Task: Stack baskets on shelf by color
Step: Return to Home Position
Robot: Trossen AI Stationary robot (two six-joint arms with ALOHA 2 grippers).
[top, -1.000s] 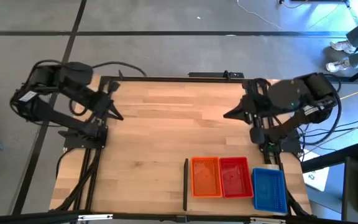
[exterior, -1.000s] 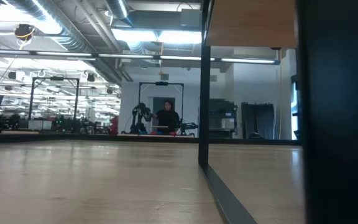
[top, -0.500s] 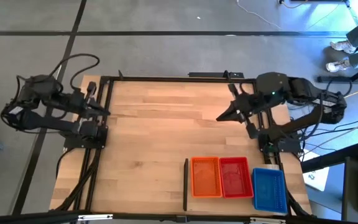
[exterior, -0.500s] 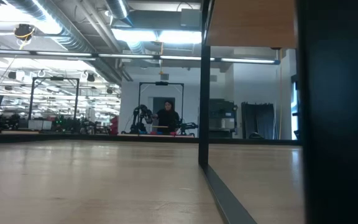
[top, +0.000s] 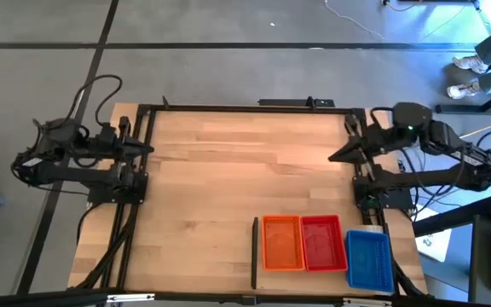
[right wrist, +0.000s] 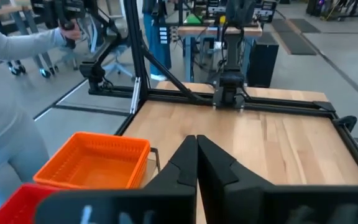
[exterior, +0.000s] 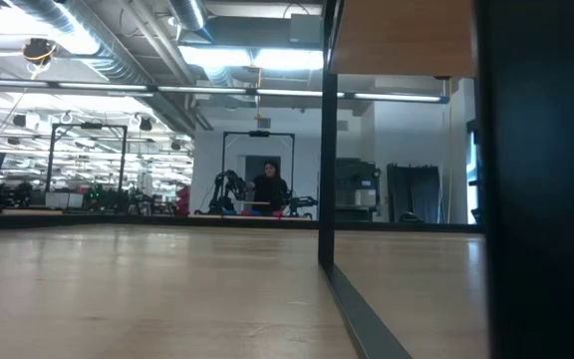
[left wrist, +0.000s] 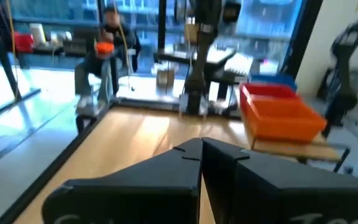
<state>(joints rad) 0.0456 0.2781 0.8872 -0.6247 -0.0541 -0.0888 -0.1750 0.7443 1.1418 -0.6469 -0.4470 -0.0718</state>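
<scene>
An orange basket, a red basket (top: 320,242) and a blue basket (top: 370,259) stand side by side, bottoms down, at the near right of the wooden shelf (top: 228,179). They sit just right of the black divider strip (top: 254,252). My left gripper (top: 149,149) hovers shut at the shelf's left edge, pointing level across it, far from the baskets. My right gripper (top: 331,158) hovers shut at the right edge, pointing toward the left. The wrist views show each pair of fingers, left (left wrist: 201,149) and right (right wrist: 196,142), closed on nothing. The orange basket also shows in the right wrist view (right wrist: 95,158).
Black frame rails (top: 228,107) run round the shelf. A black upright post (exterior: 327,140) stands on the board in the low view. A person in a grey sleeve (right wrist: 5,93) stands beyond the table's near right side. Another person (left wrist: 107,50) sits farther off.
Both arms have folded back and sunk. The left gripper has drawn toward the table's left edge and levelled out. The right gripper has swung and drawn toward the right edge. Both stay shut. The baskets have not moved.
</scene>
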